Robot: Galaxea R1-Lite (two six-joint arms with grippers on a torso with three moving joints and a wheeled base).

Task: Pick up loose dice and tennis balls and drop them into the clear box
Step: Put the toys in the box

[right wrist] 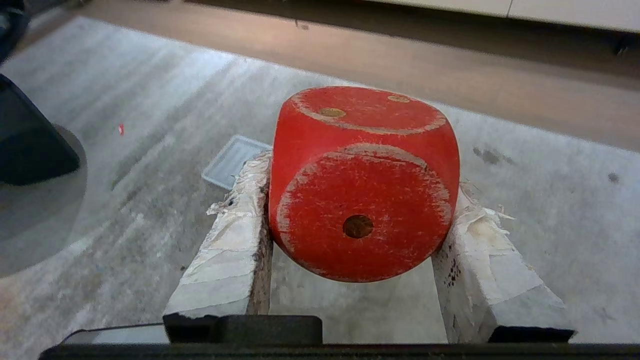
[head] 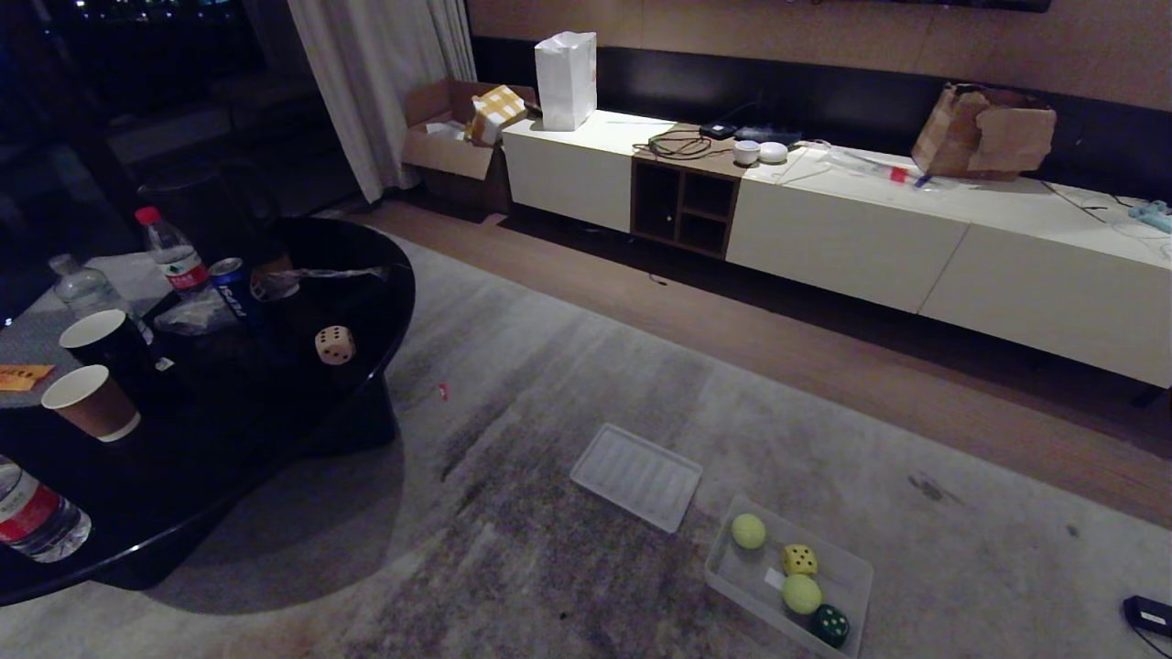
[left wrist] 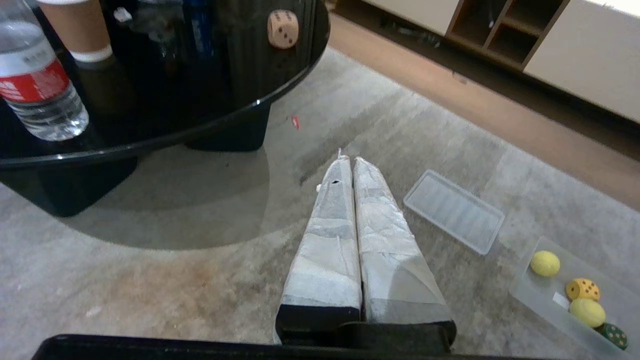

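My right gripper [right wrist: 357, 167] is shut on a red die [right wrist: 362, 182], held above the grey rug; neither arm shows in the head view. The clear box [head: 851, 572] sits on the rug at the lower right and holds two tennis balls [head: 748, 531] [head: 801, 593], a yellow die [head: 799, 559] and a dark green die [head: 831, 625]. A beige die [head: 334, 345] rests on the round black table [head: 275, 458] at the left. My left gripper [left wrist: 349, 161] is shut and empty over the rug, beside the table.
The flat ribbed clear lid [head: 636, 476] lies on the rug just left of the box. Bottles [head: 174, 252], paper cups [head: 92, 403] and a can [head: 233, 288] crowd the table. A long white cabinet [head: 842, 220] runs along the far wall.
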